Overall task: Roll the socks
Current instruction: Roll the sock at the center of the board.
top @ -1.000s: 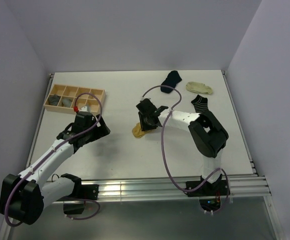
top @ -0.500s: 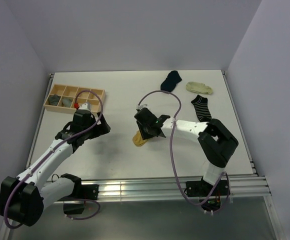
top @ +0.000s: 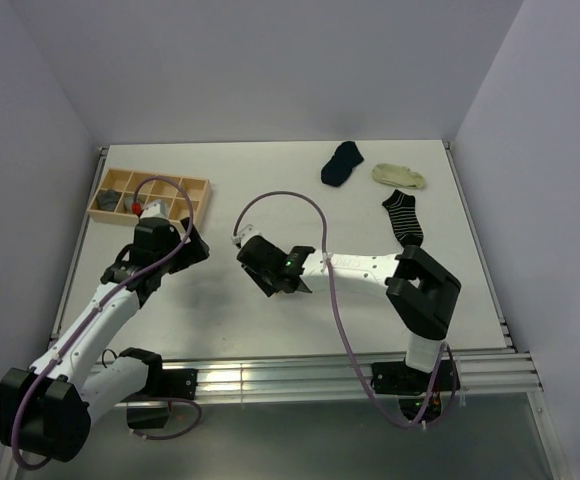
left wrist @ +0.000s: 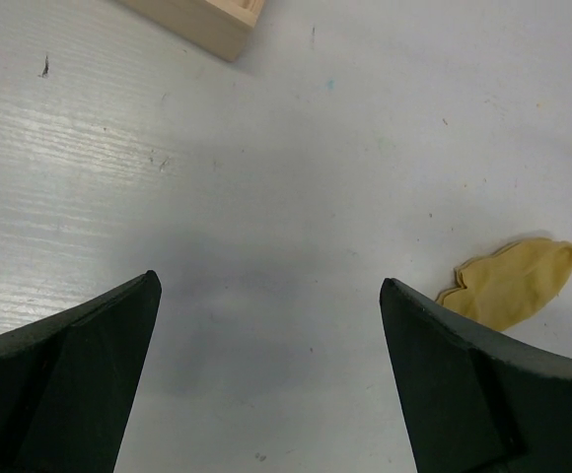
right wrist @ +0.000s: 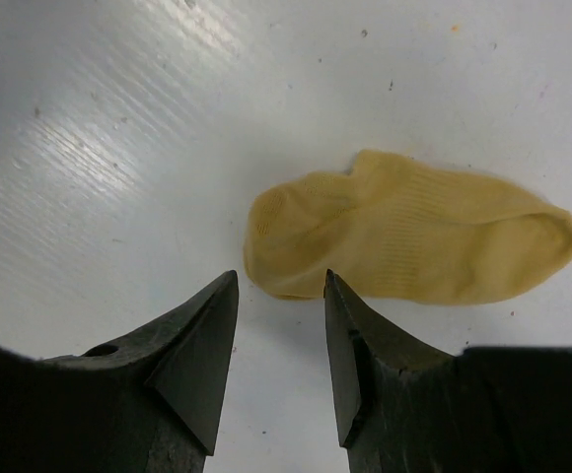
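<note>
Evidently the work is at its opening step on the mustard sock point(right wrist: 414, 241), which lies flat and unrolled near the middle of the desk point(top: 230, 320), hidden under the right arm in the overhead view. The right claw point(right wrist: 280, 281) hovers low over it with its jaws partly parted and nothing between them, the tips just at the sock's rounded end. The left claw point(left wrist: 268, 286) is spread wide and empty, hanging near the wooden tray point(top: 160, 178) toward the far left corner; its own camera shows the same sock off to its right, well apart. A navy sock point(top: 342, 162), a cream sock point(top: 399, 176) and a striped sock point(top: 403, 215) wait near the far right corner, none rolled. My judgement is that the next move calls for the right claw to drop and pinch that near end, then turn it over along the sock's length, while the left claw comes across to pin the other end so the soft fabric does not slide.
</note>
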